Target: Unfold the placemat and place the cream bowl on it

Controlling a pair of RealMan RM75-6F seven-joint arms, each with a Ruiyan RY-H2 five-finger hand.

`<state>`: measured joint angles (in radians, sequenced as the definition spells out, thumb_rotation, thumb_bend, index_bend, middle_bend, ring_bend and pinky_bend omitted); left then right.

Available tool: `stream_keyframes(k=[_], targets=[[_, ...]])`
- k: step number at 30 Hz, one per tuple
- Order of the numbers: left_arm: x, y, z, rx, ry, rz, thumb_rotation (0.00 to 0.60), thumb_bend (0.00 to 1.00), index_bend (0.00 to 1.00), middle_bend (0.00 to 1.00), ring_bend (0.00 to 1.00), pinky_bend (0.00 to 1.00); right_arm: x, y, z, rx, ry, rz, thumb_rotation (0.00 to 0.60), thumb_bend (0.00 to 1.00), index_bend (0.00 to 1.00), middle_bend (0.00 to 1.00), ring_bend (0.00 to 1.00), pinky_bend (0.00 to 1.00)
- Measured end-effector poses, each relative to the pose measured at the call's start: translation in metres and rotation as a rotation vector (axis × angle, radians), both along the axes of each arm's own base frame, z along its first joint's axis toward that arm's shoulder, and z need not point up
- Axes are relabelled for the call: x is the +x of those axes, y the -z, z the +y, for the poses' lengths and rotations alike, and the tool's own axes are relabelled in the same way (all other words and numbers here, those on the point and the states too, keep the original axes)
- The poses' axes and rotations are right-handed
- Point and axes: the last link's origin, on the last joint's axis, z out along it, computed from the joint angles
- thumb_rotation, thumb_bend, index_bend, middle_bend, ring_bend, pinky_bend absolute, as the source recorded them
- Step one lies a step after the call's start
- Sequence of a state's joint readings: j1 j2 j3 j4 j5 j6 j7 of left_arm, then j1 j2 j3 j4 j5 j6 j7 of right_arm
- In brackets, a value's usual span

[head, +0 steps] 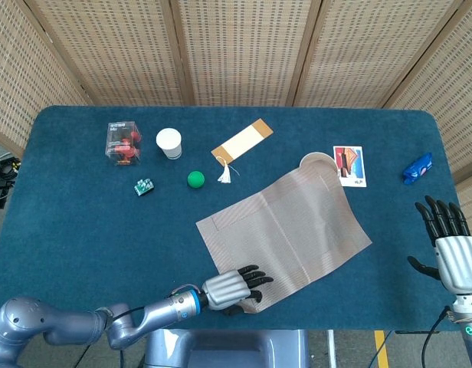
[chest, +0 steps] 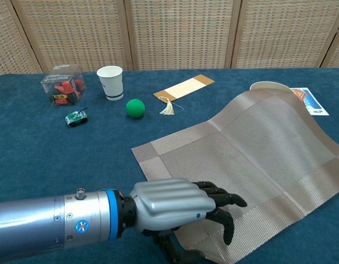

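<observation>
The woven grey-beige placemat (head: pixel 286 226) (chest: pixel 252 148) lies spread open across the middle of the blue table. Its far right corner drapes up over the cream bowl (head: pixel 316 160) (chest: pixel 267 86), of which only the far rim shows. My left hand (head: pixel 232 288) (chest: pixel 178 208) is at the mat's near corner, fingers on top and thumb under the edge, not yet pinching it. My right hand (head: pixel 449 244) hovers at the table's right edge with fingers spread, holding nothing; the chest view does not show it.
Along the far left stand a clear box of red pieces (head: pixel 123 142), a white paper cup (head: pixel 168 142), a green ball (head: pixel 195 179) and a small green toy (head: pixel 145 186). A tasselled bookmark (head: pixel 241 140), a picture card (head: pixel 349 166) and a blue object (head: pixel 417 168) lie further right.
</observation>
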<state>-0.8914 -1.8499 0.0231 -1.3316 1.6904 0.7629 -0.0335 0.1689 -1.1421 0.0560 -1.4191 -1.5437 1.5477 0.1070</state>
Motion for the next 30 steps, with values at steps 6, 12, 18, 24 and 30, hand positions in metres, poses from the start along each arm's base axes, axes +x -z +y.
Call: stream_keyframes(k=[6,12,18,24,30], targets=[[0.001,0.002,0.001,0.002,-0.007,0.004,0.600,0.48,0.42,0.00,0.00,0.00,0.002,-0.001,0.001,0.000,-0.007,-0.004,0.600,0.00,0.06,0.00,0.00,0.00],[0.001,0.003,0.001,-0.007,-0.021,0.008,0.600,0.50,0.51,0.00,0.00,0.00,0.003,-0.001,0.001,-0.001,-0.014,-0.009,0.600,0.00,0.06,0.00,0.00,0.00],[0.002,0.000,0.001,-0.001,-0.024,0.000,0.600,0.50,0.61,0.00,0.00,0.00,0.005,-0.002,0.002,-0.001,-0.021,-0.012,0.600,0.00,0.08,0.00,0.00,0.00],[-0.002,-0.005,0.003,0.010,-0.028,0.004,0.600,0.50,0.62,0.00,0.00,0.00,0.006,-0.001,0.003,0.005,-0.029,-0.011,0.600,0.00,0.09,0.00,0.00,0.00],[-0.016,-0.018,0.007,0.029,-0.025,0.027,0.600,0.50,0.63,0.00,0.00,0.00,0.007,0.000,0.003,0.009,-0.033,-0.009,0.600,0.00,0.09,0.00,0.00,0.00]])
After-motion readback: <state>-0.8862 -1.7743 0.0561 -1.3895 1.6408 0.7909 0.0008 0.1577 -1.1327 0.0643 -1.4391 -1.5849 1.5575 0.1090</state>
